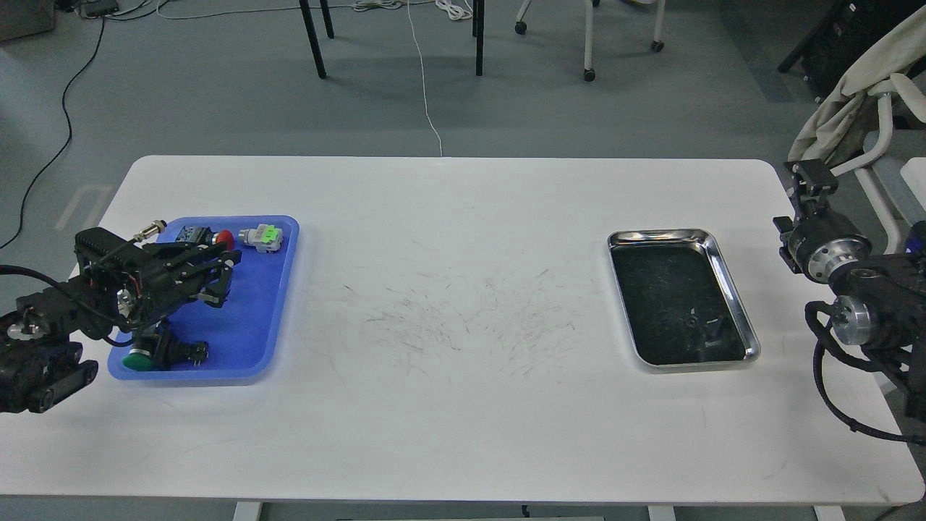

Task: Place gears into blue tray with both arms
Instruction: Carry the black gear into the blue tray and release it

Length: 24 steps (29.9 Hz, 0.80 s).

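Note:
The blue tray [253, 325] lies at the table's left end. My left gripper [226, 277] hovers over the tray's rear left part, pointing right. Its fingers stand apart, and I see nothing between them. My right gripper [810, 181] is off the table's right edge, pointing away. It is small and dark, so its fingers cannot be told apart. I cannot make out any gears. Only blurred dark shapes show in the front part of the steel tray [727, 289].
The blue tray holds push-button switches: a red-capped one [224, 236], a green-and-white one [264, 236] and a green-capped one [137, 358] at the front left. The white table [463, 405] has scuff marks in its middle. A chair with cloth [854, 108] stands at the right.

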Each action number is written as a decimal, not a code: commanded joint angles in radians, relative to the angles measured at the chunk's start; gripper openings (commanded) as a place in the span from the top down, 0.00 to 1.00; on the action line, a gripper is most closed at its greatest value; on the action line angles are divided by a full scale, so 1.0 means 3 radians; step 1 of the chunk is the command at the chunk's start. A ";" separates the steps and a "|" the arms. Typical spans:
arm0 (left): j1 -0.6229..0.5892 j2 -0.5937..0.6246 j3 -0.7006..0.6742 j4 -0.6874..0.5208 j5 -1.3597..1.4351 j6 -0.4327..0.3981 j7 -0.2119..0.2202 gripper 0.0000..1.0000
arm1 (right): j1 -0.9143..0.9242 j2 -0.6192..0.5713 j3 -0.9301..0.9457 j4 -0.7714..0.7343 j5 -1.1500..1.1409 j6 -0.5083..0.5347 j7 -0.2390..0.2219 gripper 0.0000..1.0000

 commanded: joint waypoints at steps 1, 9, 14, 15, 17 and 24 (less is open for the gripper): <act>0.0065 -0.0037 -0.0002 0.0039 -0.0003 0.0000 0.0000 0.86 | 0.0000 -0.0006 0.0000 0.0005 -0.0004 0.0000 -0.0001 0.04; 0.0081 -0.0047 -0.0022 0.0096 -0.0013 0.0000 0.0000 0.85 | 0.0000 -0.0006 -0.0005 0.0010 -0.0004 0.0000 -0.0001 0.04; 0.0122 -0.0098 -0.0033 0.0218 -0.0033 0.0000 0.0000 0.84 | 0.0000 -0.0006 -0.0005 0.0010 -0.0004 0.0000 -0.0001 0.04; 0.0142 -0.0124 -0.0038 0.0259 -0.0048 0.0000 0.0000 0.84 | 0.0000 -0.0011 -0.0005 0.0010 -0.0004 0.0000 0.0004 0.04; 0.0163 -0.0154 -0.0038 0.0346 -0.0094 0.0000 0.0000 0.83 | 0.0000 -0.0011 -0.0005 0.0010 -0.0004 0.0000 0.0004 0.04; 0.0168 -0.0226 -0.0043 0.0458 -0.0227 0.0000 0.0000 0.65 | 0.0000 -0.0011 -0.0005 0.0010 -0.0004 0.0000 0.0004 0.04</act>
